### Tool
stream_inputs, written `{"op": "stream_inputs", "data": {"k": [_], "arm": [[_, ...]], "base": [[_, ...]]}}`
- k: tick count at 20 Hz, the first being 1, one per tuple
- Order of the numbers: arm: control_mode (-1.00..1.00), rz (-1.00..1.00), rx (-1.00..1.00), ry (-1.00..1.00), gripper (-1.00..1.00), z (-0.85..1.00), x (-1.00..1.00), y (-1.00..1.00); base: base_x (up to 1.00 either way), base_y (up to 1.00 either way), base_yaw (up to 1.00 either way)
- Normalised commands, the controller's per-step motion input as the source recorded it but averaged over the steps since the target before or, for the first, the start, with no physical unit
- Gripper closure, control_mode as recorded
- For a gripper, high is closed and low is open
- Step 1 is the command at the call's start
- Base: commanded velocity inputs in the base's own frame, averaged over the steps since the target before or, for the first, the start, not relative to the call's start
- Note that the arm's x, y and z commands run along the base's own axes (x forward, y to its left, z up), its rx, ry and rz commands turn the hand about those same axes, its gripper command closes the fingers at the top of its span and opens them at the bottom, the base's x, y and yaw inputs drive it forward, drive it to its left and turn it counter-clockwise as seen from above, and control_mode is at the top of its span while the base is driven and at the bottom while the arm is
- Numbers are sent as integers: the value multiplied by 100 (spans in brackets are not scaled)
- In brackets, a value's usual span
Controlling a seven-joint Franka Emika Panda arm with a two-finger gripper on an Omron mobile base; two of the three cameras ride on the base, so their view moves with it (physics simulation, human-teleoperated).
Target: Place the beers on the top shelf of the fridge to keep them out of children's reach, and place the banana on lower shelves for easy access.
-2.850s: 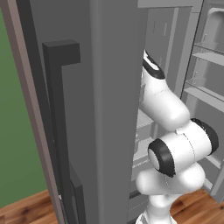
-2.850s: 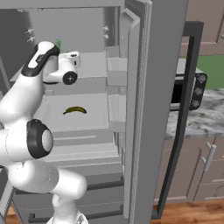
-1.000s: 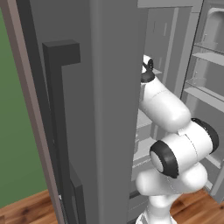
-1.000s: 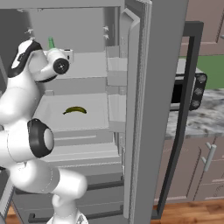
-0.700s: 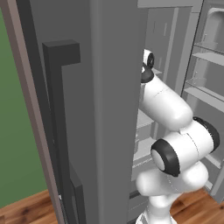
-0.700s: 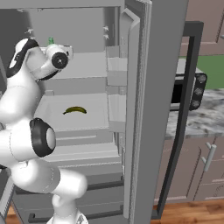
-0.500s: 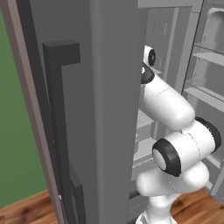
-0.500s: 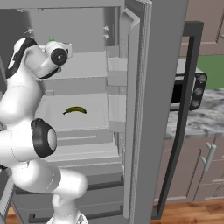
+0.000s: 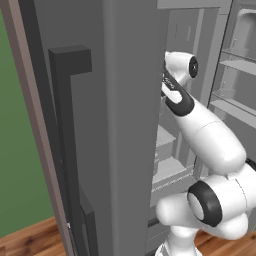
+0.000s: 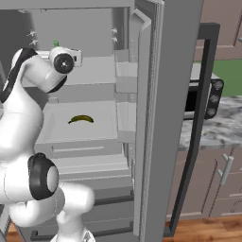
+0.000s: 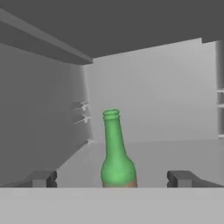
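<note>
Green long-necked glass bottle stands upright on the top pale grey-white shelf of the tall grey double-door fridge, sitting between the two dark finger tips of the gripper in the hand view. The jaws are spread as wide as they go, well clear of the glass on both sides, so they hold nothing and the bottle rests on its own. From the right base view its green tip peeks at about twelve o'clock above the white arm's wrist. The small curved dark yellow-green banana lies on a lower pale shelf, at roughly five o'clock from the wrist. So one beer and the banana look placed. I see no amber-brown bottle on the visible part of the top shelf; I cannot tell where it is, so that beer may be what remains.
</note>
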Motion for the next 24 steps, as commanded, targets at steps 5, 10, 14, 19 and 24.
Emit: {"op": "stream_inputs", "data": {"k": [5, 10, 14, 19, 24], "arm": [[-100, -4, -1, 1, -100, 0, -63, -30], [-100, 0, -13, 15, -100, 0, -82, -26], [-100, 0, -26, 29, -100, -16, -82, -16], [-100, 0, -28, 31, -100, -21, -77, -11], [-100, 0, -26, 21, -100, -49, -80, -16]], "base": [[0, 0, 0], [0, 0, 0], [0, 0, 0], [0, 0, 0], [0, 0, 0]]}}
